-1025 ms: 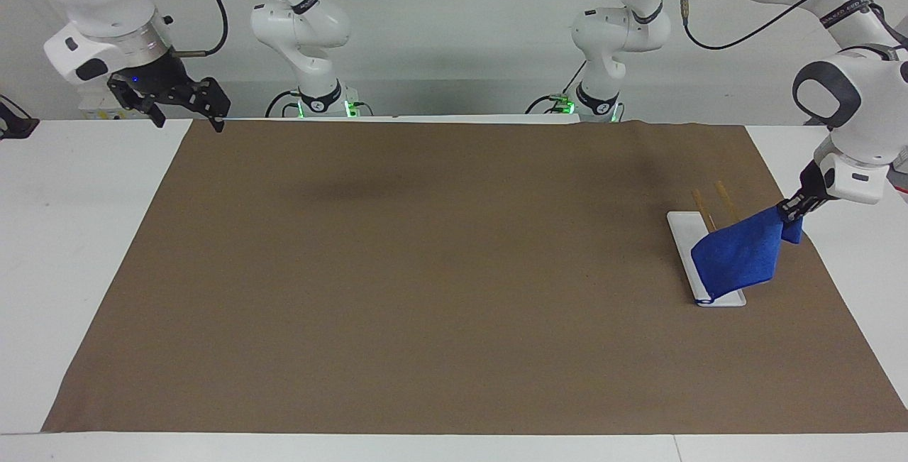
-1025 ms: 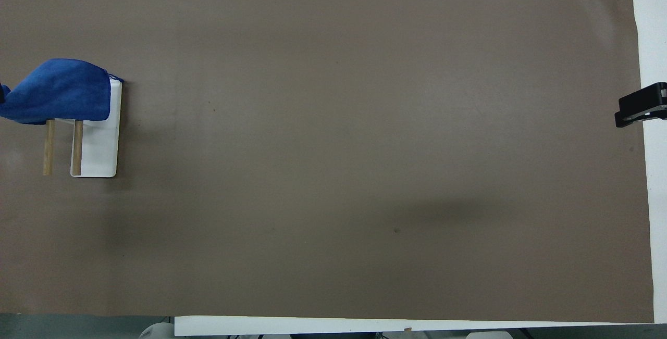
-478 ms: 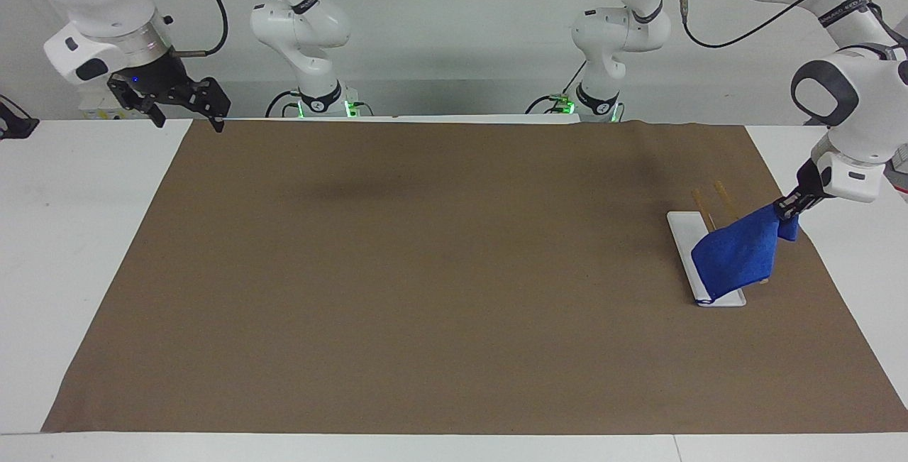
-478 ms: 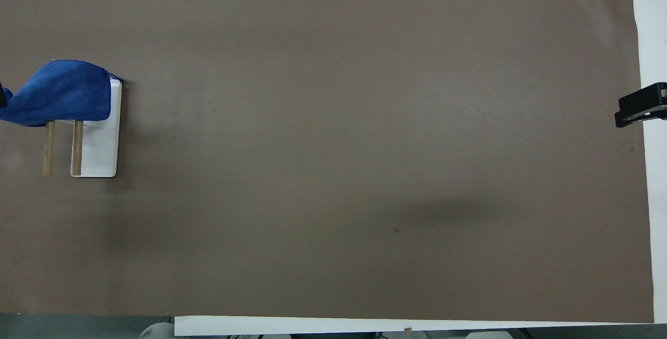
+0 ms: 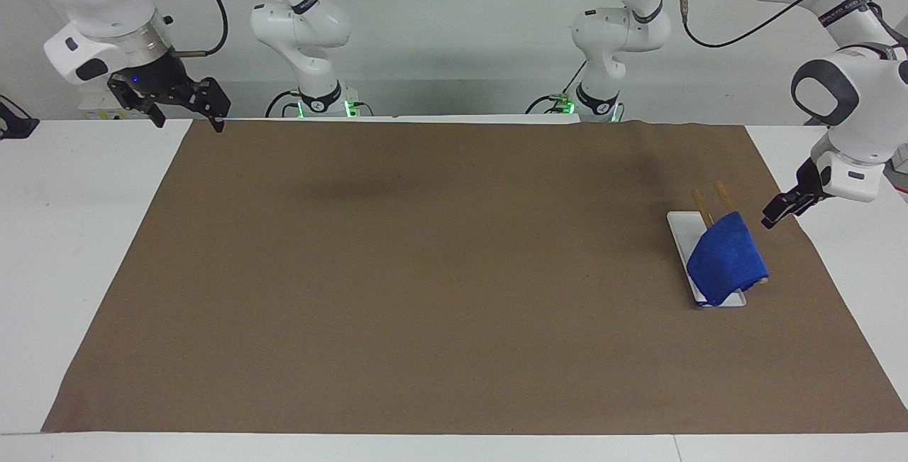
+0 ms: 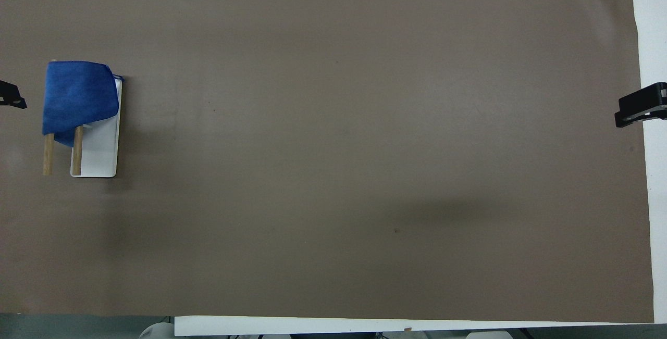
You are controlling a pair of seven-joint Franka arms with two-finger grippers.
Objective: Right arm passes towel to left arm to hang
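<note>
Two wooden bars point(image 5: 711, 201) stand out from a white base plate point(image 5: 679, 231) toward the left arm's end of the counter point(image 5: 64, 235), and the towel point(image 5: 727, 258) now hangs folded over them, on the part of the bars farther from the robots, its lower edge reaching down to the plate. Half a second ago a corner of the cloth was pinched in the left end effector point(image 5: 770, 217) and drawn out taut toward the edge of the brown mat point(image 5: 425, 270); that corner has since dropped back, and the cloth has settled into a compact drape with nothing holding it. The left end effector now sits just beside the rack, clear of the towel, with a visible gap of mat between them; in the overhead view only its black tip point(image 6: 11, 97) shows at the frame's edge, and I cannot tell how far its fingers stand apart, only that they grip nothing. The right end effector point(image 5: 186, 116) waits raised by the mat's side edge at its own end of the counter, fingers spread apart, unmoved over the last second. Judging from this, the handover and the hanging are both done, and what remains is for the left arm to draw away without snagging the cloth
</note>
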